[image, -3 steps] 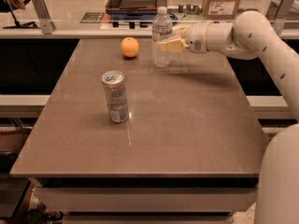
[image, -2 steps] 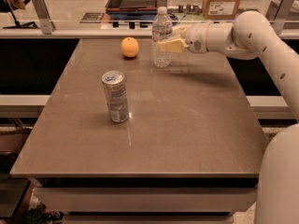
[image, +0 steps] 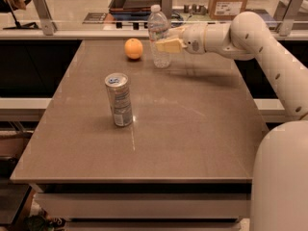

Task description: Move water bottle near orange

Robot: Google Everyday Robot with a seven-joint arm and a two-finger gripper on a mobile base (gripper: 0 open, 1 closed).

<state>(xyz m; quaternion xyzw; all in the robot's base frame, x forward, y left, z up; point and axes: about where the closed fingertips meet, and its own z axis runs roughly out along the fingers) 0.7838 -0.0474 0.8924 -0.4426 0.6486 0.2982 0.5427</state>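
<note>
Pincer (image: 166, 44): pinching the water bottle (image: 158, 23), upright over the desk (image: 192, 129).
Change: I see the bottle shifted slightly towards the orange (image: 134, 48), still between the pincer tips.
Meaning: I judge placement nearly complete.

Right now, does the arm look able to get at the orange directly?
Probably not directly. The gripper is at the water bottle, which stands upright between it and the orange; it would likely have to come over or around the bottle.
</note>
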